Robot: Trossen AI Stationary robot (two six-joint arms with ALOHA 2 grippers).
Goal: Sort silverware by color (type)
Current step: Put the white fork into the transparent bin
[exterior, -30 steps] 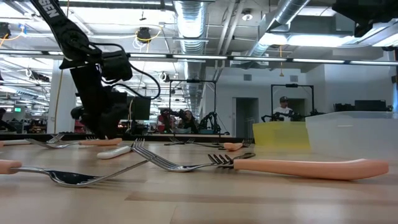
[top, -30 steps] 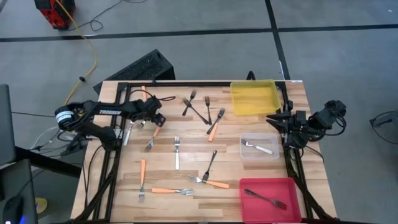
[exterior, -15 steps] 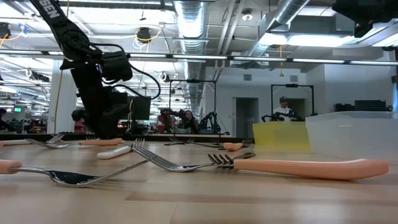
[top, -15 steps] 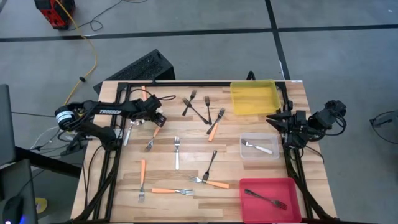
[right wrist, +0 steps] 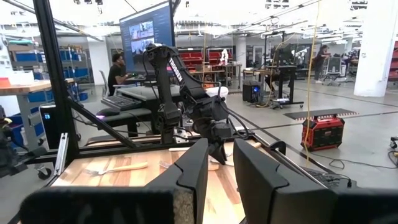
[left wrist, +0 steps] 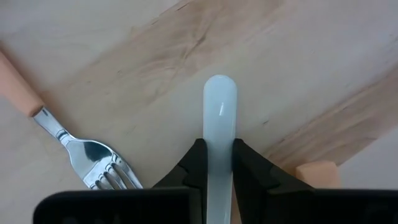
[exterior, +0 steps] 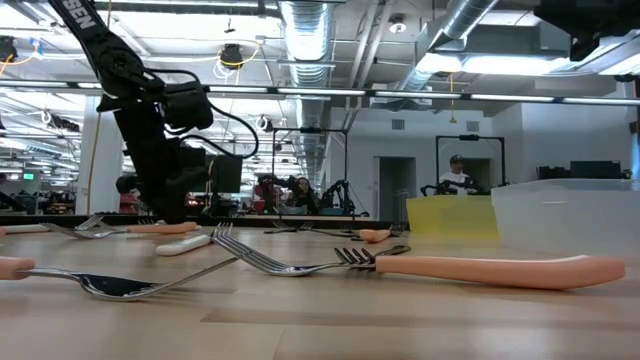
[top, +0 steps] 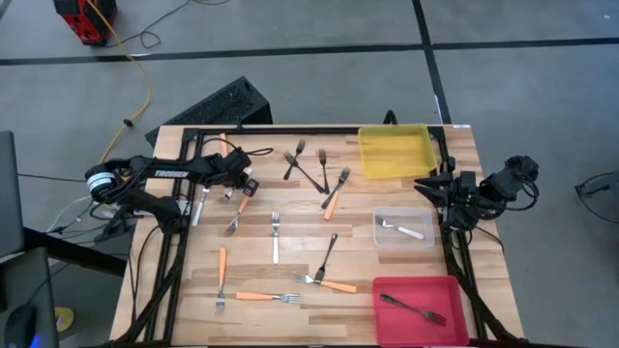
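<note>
Fingers [left wrist: 198, 163] of the left gripper [left wrist: 217, 163] pinch a pale silver-white fork [left wrist: 220, 124].
Its handle runs vertically, rounded end toward frame top; right gripper [right wrist: 221, 163] waits, fingers parted.

Your left wrist view cuts off the pale fork [left wrist: 220, 155] at the bottom edge, so its tines stay hidden. The orange handle [left wrist: 18, 84] at upper left runs out of frame too.

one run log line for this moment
left tool: shut on pale fork | right tool: idle at table edge | bins: one fork each, clear and red
</note>
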